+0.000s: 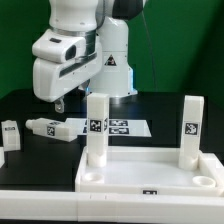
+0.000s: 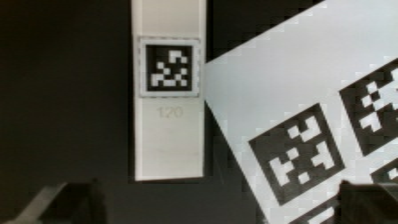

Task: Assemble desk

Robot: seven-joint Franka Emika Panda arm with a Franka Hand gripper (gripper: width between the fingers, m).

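The desk's white tabletop (image 1: 55, 187) lies rim-up at the front. Two white legs stand upright in its far corners, one towards the exterior view's left (image 1: 95, 130) and one towards its right (image 1: 192, 128). A loose leg (image 1: 45, 127) lies flat on the black table behind the tabletop, and another (image 1: 10, 133) lies at the far left. My gripper (image 1: 60, 103) hangs open just above the table near the first loose leg. In the wrist view that tagged leg (image 2: 169, 95) lies ahead of my gripper (image 2: 217, 205), not between the dark fingers (image 2: 75, 203).
The marker board (image 1: 112, 127) lies flat on the table behind the tabletop, and its tags fill one side of the wrist view (image 2: 311, 135). The robot's base (image 1: 112, 60) stands at the back. A green wall closes the scene.
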